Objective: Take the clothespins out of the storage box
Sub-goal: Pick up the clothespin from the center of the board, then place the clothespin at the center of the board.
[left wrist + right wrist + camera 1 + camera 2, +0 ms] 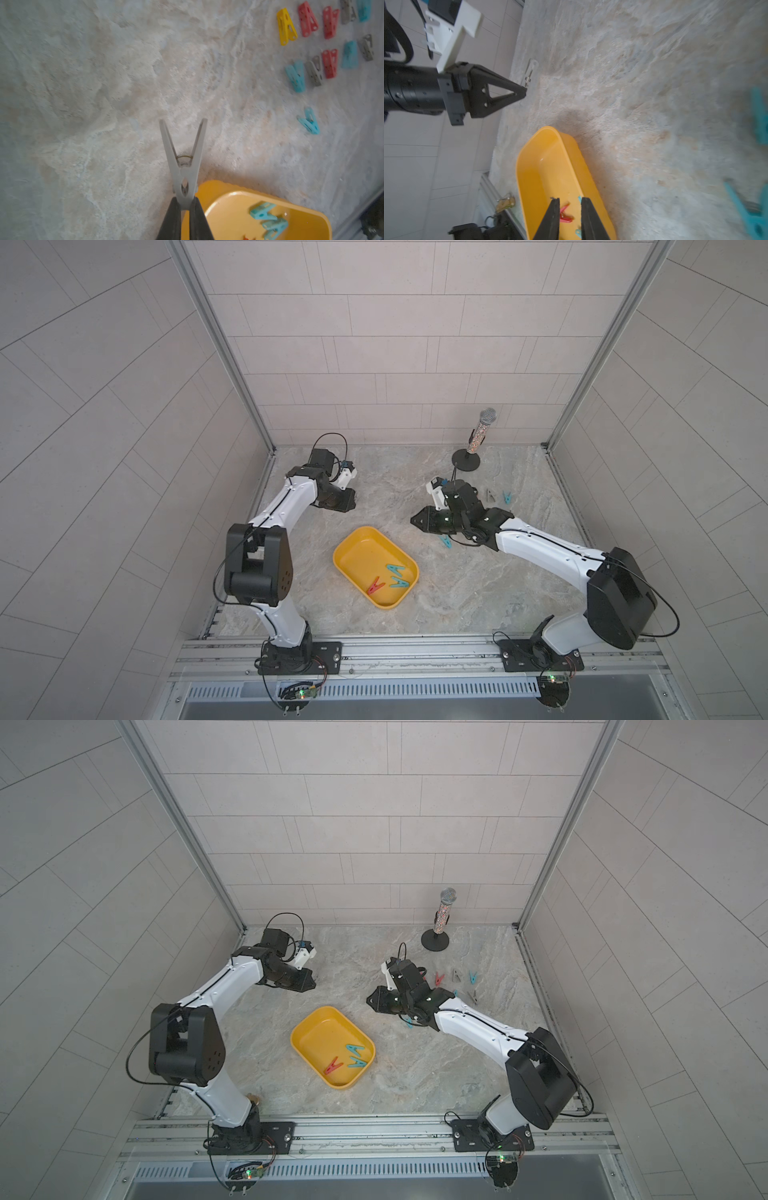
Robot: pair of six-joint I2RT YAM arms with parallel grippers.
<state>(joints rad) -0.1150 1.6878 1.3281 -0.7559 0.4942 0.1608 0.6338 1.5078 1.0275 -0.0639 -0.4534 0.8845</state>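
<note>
Top views: storage box (361, 549) sits skewed on the stone tabletop (374, 489), between the two arms. Three pins are left at its near end: one red clothespin (375, 586) and two teal clothespins (395, 570). The left gripper (351, 501) hangs off the box's far-left side, close to it. The right gripper (414, 520) is off the far-right corner, near. Laid-out pegs (457, 975) lie further out on that side, partly hidden under the right arm; I read that as the drop zone. The glitter microphone (478, 435) on its stand is beyond them, not in any path.

Left wrist: the left gripper is clamped on the nose of a grey clothespin (184, 158), legs splayed outward, over bare tabletop just beside the box rim. Nose grip probably keeps the spring from opening. The pegs lie in two rough rows well apart from the box, a yellow clothespin (286, 27) among reds, greys and teals, plus a lone teal peg (309, 121) nearer the box.

Right wrist: right gripper jaws are apart with nothing between them; the box floor and the red pin show through the gap. It's aimed along the box's length, which looks like a line-up for the next pick. Only the low box wall is in the way. The left gripper is beyond the box's far end, so no clash risk as they stand.
</note>
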